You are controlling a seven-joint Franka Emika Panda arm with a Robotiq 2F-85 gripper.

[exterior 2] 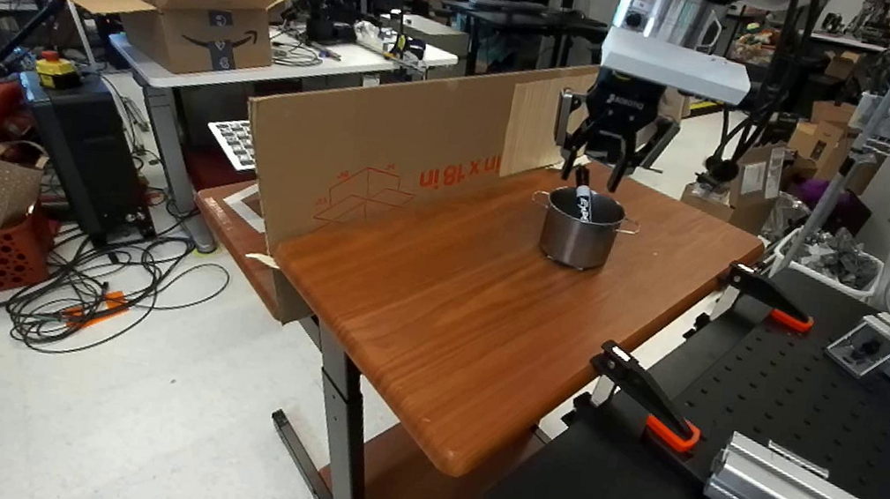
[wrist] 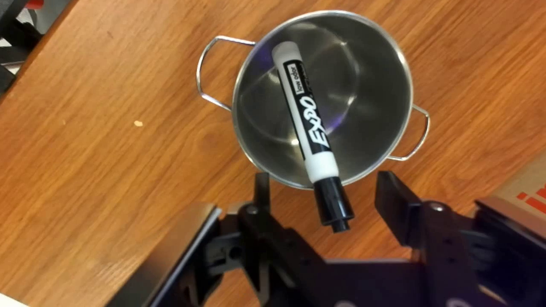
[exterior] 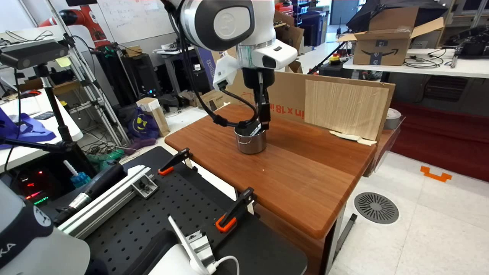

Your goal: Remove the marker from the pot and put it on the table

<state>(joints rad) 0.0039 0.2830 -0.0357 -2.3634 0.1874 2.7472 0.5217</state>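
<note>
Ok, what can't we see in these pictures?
Pen tip of the marker: hidden under its black cap, in the wrist view.
Writing on the whiteboard: too small and faint, in an exterior view.
Bottom inside the open Amazon box: hidden by its sides, in both exterior views.

Pot (exterior 2: pixel 575 248): upright on the surface (exterior 2: pixel 435 310), a handle at either side. Marker (wrist: pixel 313 132): in the pot, leaning, cap end past the rim. Hand (exterior 2: pixel 591 178): above the pot, a finger at either side of the cap, apart from it. Cardboard panel (exterior 2: pixel 390 147): standing along one long edge of the surface. Bench (exterior: pixel 183 206): beside the opposite long edge; two clamps (exterior 2: pixel 642 388) on its side next to the surface.
</note>
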